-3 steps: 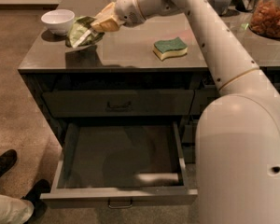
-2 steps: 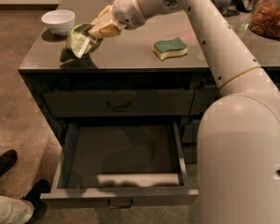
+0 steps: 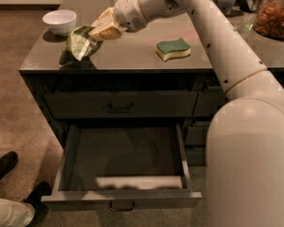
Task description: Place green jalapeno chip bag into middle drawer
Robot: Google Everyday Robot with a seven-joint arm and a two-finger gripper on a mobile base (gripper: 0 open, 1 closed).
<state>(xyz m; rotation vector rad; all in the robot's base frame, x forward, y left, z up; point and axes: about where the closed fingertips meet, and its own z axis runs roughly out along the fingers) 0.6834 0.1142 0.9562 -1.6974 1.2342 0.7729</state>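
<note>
Bench [image 3: 132, 56] side: tool [image 3: 97, 32] clamps green jalapeno chip bag [image 3: 79, 42] by its edge (flimsy), could slip before middle drawer [image 3: 120, 200].

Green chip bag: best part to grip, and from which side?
Probably the crumpled upper edge facing the sponge, coming from that side. The green jalapeno chip bag is soft foil, so a pinched fold holds. The pincer, over the counter near the white bowl, is shut on that edge; the bowl crowds the other side.
</note>
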